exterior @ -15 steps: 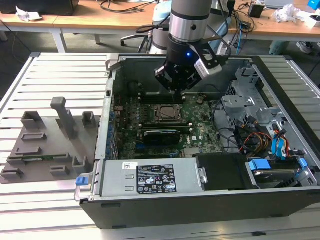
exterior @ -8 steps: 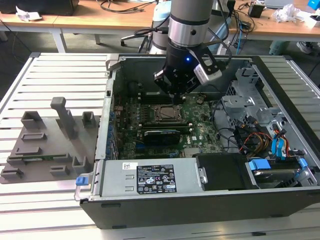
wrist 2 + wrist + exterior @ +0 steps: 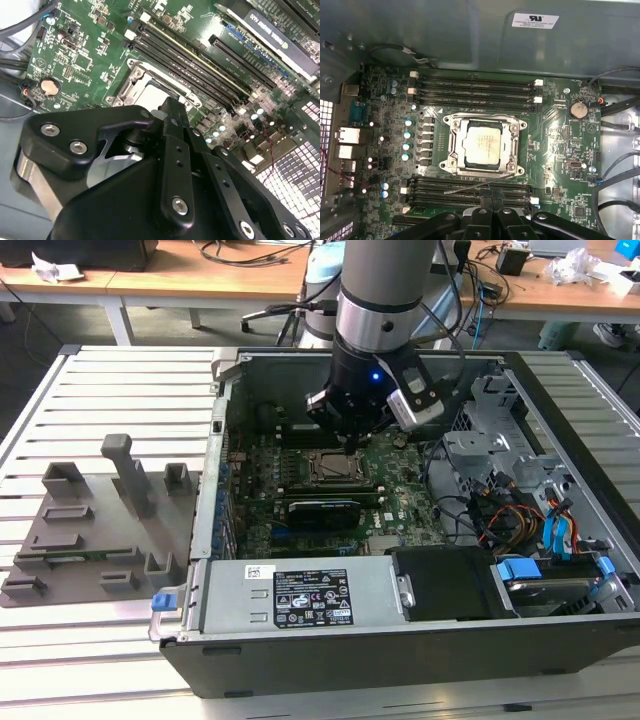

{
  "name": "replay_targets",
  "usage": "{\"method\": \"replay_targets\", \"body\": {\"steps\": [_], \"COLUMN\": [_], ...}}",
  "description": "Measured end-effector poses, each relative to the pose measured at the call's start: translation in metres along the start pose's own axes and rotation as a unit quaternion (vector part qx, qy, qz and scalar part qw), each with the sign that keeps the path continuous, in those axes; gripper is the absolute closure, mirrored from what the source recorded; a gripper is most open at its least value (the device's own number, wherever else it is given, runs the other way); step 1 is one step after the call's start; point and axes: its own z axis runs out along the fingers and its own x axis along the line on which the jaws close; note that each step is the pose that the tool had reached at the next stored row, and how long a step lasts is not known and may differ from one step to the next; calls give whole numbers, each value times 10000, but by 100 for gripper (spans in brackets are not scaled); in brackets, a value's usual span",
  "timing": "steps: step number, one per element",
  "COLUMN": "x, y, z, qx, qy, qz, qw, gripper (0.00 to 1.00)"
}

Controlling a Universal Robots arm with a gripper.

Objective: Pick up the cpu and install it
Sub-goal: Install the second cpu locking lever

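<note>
The cpu (image 3: 481, 144) is a flat square chip with a silver-grey top, lying inside the metal socket frame (image 3: 451, 145) on the green motherboard (image 3: 560, 140). The exterior view has the cpu (image 3: 330, 467) at the middle of the board in the opened computer case. My gripper (image 3: 351, 445) hangs just above the socket's far edge there. Its black fingertips (image 3: 492, 196) are pressed together with nothing between them, a short way off the chip and not touching it. In the second wrist view the gripper (image 3: 170, 107) covers part of the cpu (image 3: 149, 95).
Memory slots (image 3: 475, 85) run along both sides of the socket. A graphics card (image 3: 322, 510) lies in front of it, with the power supply (image 3: 300, 598) nearer and drive bays with cables (image 3: 520, 510) on the exterior view's right. A grey tray (image 3: 90, 535) with upright blocks sits outside the case on that view's left.
</note>
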Motion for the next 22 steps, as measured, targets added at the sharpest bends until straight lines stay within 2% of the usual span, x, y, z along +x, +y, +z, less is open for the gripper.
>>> {"method": "replay_targets", "body": {"steps": [2,10,14,18,22], "x": [2,10,25,42,76], "y": [-16,-48,-93,-105,-105], "z": [35,195,263,302,334], "qx": [-22,-27,-61,-87,-145], "qy": [-2,-2,-4,-5,-9], "qz": [0,-1,0,-1,-2], "qw": [10000,10000,10000,10000,9999], "gripper": [89,89,89,89,89]}}
